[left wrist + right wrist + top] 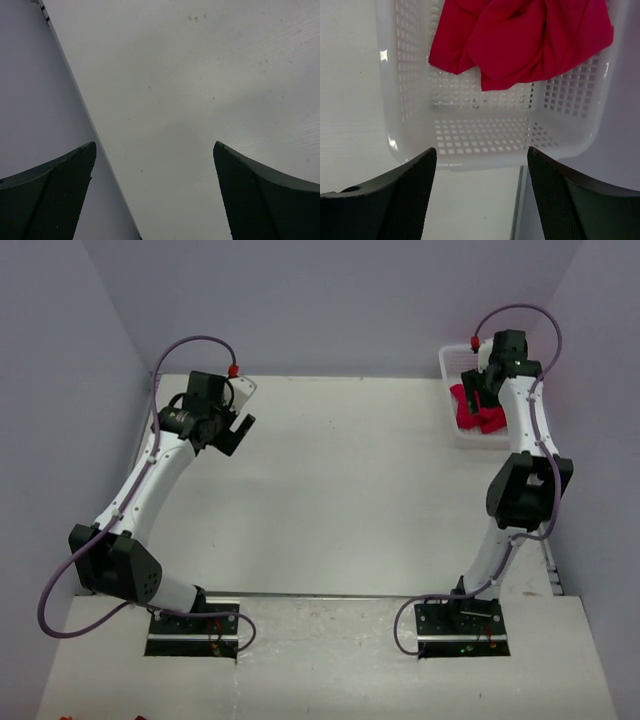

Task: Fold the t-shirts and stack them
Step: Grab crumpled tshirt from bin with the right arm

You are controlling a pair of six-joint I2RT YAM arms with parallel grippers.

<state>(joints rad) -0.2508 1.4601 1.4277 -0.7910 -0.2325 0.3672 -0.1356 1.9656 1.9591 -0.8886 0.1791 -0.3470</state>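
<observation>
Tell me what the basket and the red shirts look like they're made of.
Basket: probably white plastic, slightly glossy; moulded grid of holes, bright glints on the rim. Shirts: seemingly soft matte red cloth; it lies in loose folds and creases.

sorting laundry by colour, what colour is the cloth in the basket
The cloth is plain bright red; right wrist view shows it best.

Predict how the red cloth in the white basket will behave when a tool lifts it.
The red cloth lies bunched in soft folds, so it will likely droop and unfurl, not keep shape. It rests against the mesh wall of the basket, so it might snag and drag it.
</observation>
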